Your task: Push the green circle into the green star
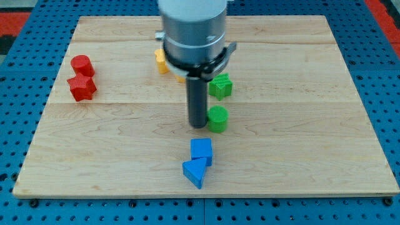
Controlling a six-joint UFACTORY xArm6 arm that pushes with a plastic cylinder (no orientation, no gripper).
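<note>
The green circle (217, 118) sits near the middle of the wooden board (300, 125). The green star (220, 85) lies just above it toward the view's top, with a small gap between them. My tip (198, 125) rests on the board right beside the green circle, on its left side, touching or nearly touching it. The arm's grey body (192, 31) hangs over the board's top middle and hides part of what lies behind it.
A red circle (82, 65) and a red star (82, 87) sit at the view's left. A yellow block (162, 61) is partly hidden behind the arm. A blue cube (201, 150) and a blue triangle (195, 172) lie below the tip.
</note>
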